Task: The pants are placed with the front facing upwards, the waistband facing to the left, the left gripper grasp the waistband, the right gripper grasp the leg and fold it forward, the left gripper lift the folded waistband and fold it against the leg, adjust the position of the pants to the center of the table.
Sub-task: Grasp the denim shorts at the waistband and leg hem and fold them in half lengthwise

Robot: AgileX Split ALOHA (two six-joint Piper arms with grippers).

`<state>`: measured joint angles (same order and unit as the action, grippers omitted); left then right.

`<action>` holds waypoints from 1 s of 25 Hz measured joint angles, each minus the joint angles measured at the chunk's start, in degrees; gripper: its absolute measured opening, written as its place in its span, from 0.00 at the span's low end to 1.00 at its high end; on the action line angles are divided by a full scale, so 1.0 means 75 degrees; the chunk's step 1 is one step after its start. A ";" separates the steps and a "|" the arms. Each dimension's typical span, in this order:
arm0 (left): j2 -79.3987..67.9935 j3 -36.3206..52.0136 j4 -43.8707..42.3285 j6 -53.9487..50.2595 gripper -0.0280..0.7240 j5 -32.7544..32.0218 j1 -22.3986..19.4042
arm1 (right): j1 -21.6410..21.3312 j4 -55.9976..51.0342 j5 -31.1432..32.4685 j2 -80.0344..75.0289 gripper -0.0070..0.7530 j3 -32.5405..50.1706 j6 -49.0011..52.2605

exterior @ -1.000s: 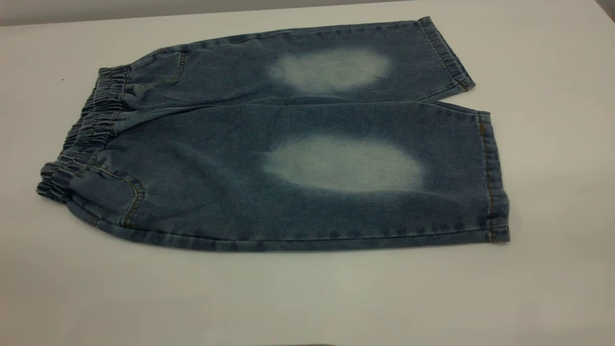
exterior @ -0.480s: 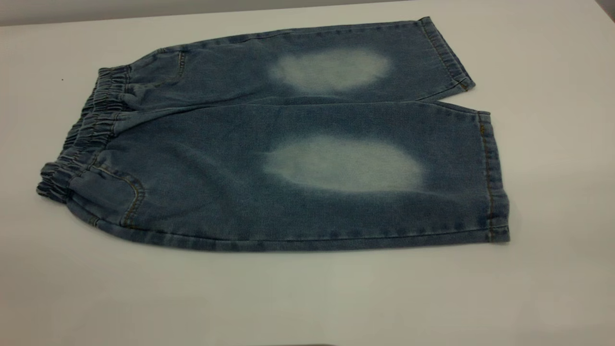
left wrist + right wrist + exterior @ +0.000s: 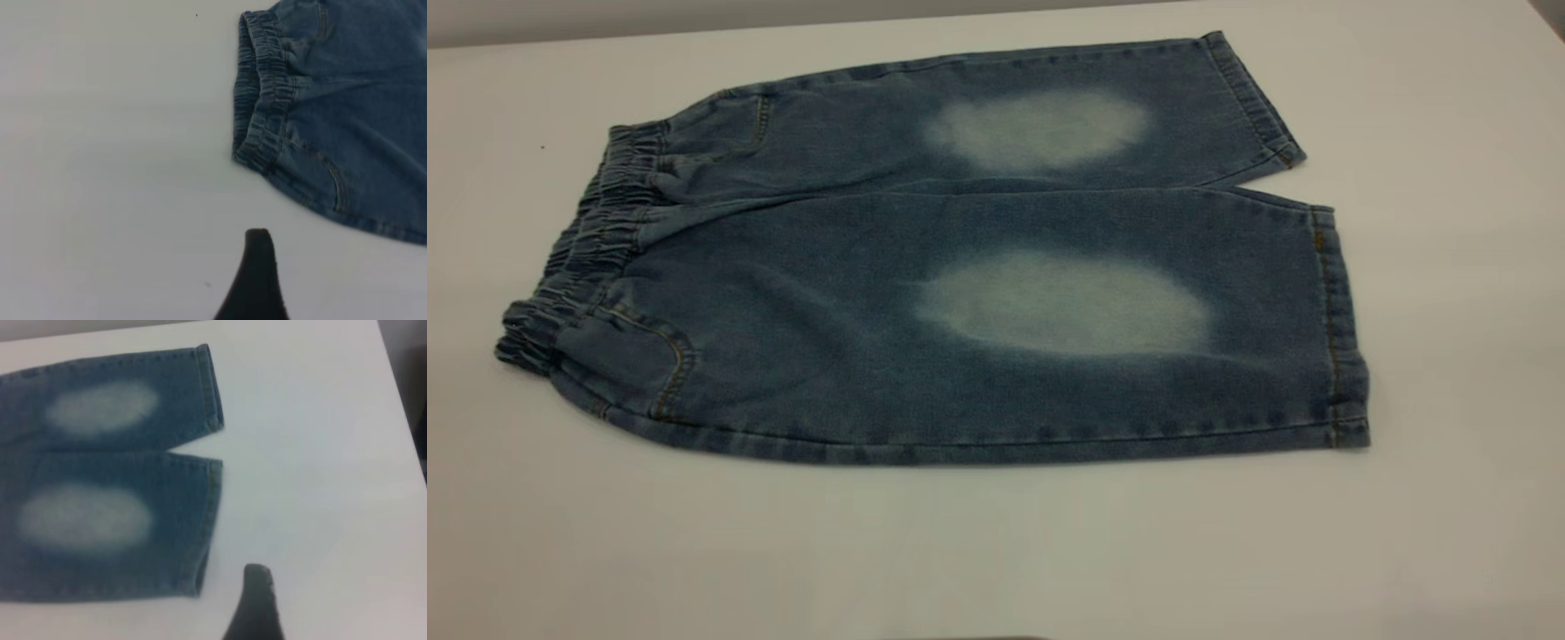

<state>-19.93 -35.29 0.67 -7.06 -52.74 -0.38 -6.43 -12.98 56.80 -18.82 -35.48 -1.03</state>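
The pants lie flat and unfolded on the table, front up, the waistband at the left, both legs running right; the left gripper hangs off the waistband corner, the right gripper off the leg hems, neither touching denim; whether either is spread or clenched cannot be told.
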 joint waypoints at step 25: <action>-0.9606 -0.1597 0.1485 -0.0057 0.79 0.3487 -0.0828 | 0.0000 -0.3001 -0.1347 -0.4192 0.78 -0.0198 -0.2403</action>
<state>-91.97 -47.27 11.80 -7.49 -26.59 -6.60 -6.43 -35.49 46.70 -50.25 -36.97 -19.05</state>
